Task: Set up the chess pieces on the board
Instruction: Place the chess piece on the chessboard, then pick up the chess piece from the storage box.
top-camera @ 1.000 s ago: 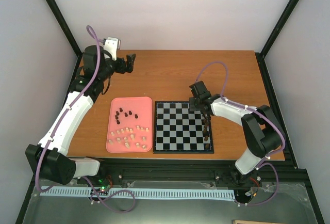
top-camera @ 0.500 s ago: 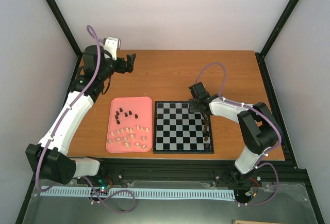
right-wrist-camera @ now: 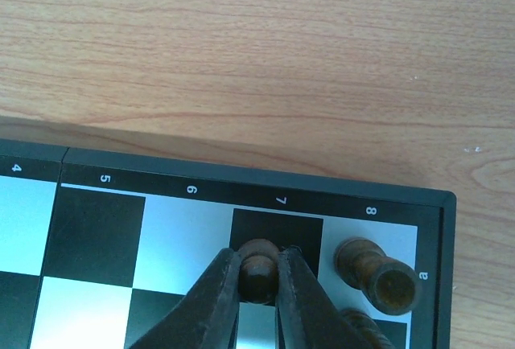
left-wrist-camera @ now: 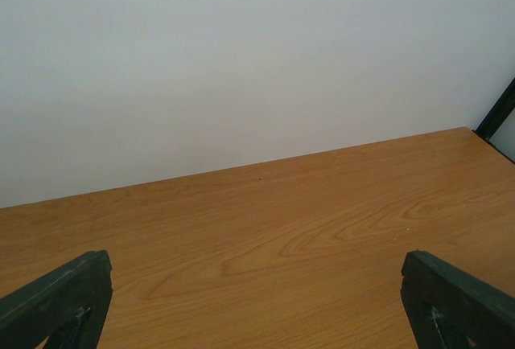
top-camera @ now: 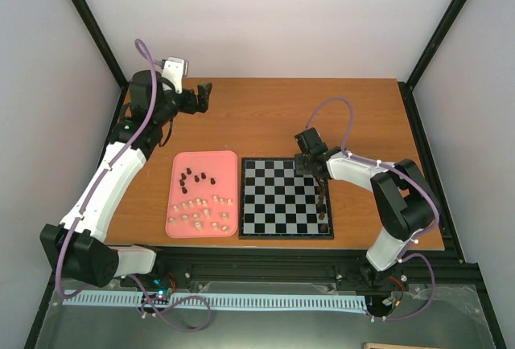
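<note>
**While most pieces sit in the tray, right gripper pinches one dark piece at the board edge**

The dark piece is squeezed between the right jaws, over the black square under label 7. That square is in the edge row in the lower half of the right wrist view. Can't tell if its base touches the square yet. Just to its right, a corner piece stands on the square by label 8, close but apart. A third piece pokes in at the bottom edge below that, mostly cut off.

In the top view these read as a short dark line along the board's right edge, lower right of centre. The count is unclear from there. The rest of the board shows bare checks.

The tray lies just left of the board on the table. About seven dark pieces sit in its upper part. Below them is a scatter of cream pieces, too small to count surely.

The left gripper hangs at upper left of the top view, well apart from the tray. Its jaws are spread wide with nothing between them, and its wrist view shows only bare table.

Progress looks early. A row of dark pieces is down along the board's right edge and one is being set. The tray's dark pieces and every cream piece are not yet placed.
</note>
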You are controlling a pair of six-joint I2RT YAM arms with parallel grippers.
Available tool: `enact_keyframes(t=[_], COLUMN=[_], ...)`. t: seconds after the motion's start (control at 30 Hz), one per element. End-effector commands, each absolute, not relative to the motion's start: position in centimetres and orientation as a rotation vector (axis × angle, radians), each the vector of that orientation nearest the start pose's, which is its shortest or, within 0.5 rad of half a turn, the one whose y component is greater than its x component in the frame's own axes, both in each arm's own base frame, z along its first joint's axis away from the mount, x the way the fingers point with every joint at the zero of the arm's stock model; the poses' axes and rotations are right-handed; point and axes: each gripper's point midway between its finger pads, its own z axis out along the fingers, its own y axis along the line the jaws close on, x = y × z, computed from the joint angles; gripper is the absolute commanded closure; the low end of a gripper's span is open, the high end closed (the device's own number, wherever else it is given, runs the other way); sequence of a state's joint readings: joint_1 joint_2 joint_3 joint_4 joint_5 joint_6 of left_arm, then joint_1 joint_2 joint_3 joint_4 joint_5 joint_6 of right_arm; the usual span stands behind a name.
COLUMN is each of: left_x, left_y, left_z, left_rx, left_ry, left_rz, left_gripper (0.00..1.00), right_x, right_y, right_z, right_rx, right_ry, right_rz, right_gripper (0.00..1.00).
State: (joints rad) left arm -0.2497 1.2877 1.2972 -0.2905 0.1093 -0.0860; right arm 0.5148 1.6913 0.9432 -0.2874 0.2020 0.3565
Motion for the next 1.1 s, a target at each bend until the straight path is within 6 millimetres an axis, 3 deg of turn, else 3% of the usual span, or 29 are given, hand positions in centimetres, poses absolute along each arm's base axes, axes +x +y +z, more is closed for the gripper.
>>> enact_keyframes(t=[0.0,0.73,0.9,1.07], left_x=[40.9,40.7,40.5,40.0], left_y=[-12.8,-12.9,-13.0,-12.9], left_z=[38.2,38.3,38.5,39.1], left_rx=[0.228,0.232,0.233,0.227], left_ry=[1.796,1.790,1.786,1.770], left_rz=[-0.361,-0.378,-0.388,-0.397], left_gripper=[0.00,0.00,0.00,0.00], right_x=[36.7,36.5,36.8,36.2], right_y=[16.3,17.3,20.6,26.8], right_z=[5.3,8.3,10.4,12.5], right_rx=[-0.097,-0.128,-0.239,-0.423], right_ry=[2.539,2.467,2.404,2.336], right_rz=[0.077,0.168,0.208,0.280], right_gripper=[0.86,0.80,0.77,0.63])
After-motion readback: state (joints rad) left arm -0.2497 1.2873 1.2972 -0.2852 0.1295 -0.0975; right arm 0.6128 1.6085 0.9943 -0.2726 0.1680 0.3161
